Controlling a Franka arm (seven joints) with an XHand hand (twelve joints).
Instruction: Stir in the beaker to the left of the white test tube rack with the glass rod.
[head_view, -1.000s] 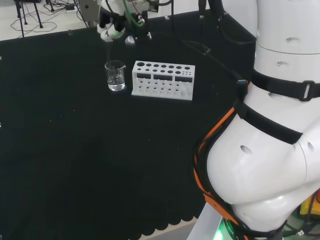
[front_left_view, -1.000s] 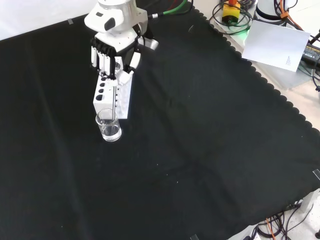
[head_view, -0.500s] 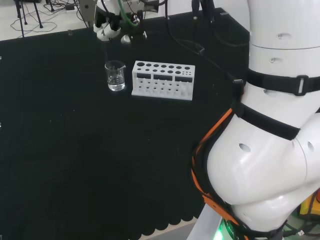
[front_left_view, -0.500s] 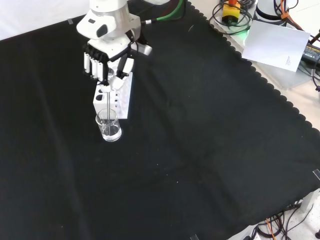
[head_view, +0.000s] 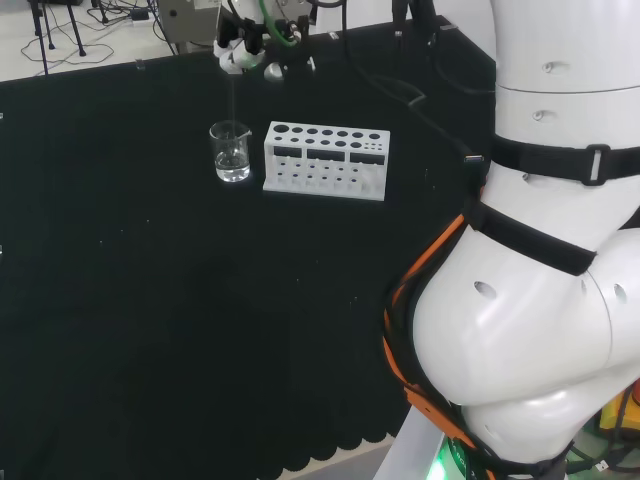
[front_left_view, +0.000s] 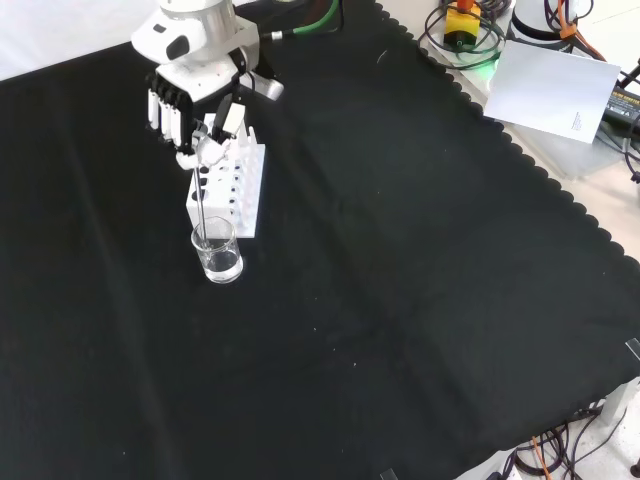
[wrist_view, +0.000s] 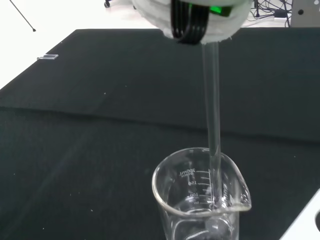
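While the glass rod is pinched in the curled fingers of the hand, its lower end reaches inside the beaker, as the wrist view shows it crossing the rim by the spout and running down toward the bottom. That beaker stands on the black tabletop, just left of the white test tube rack in the head view and in front of it in the front view, with a little clear liquid at the bottom. Judged from this, pick-up and insertion are done and stirring is under way or about to start; circling the rod and withdrawing it are left. Graduation marks and small numerals show on the beaker wall; no brand visible.
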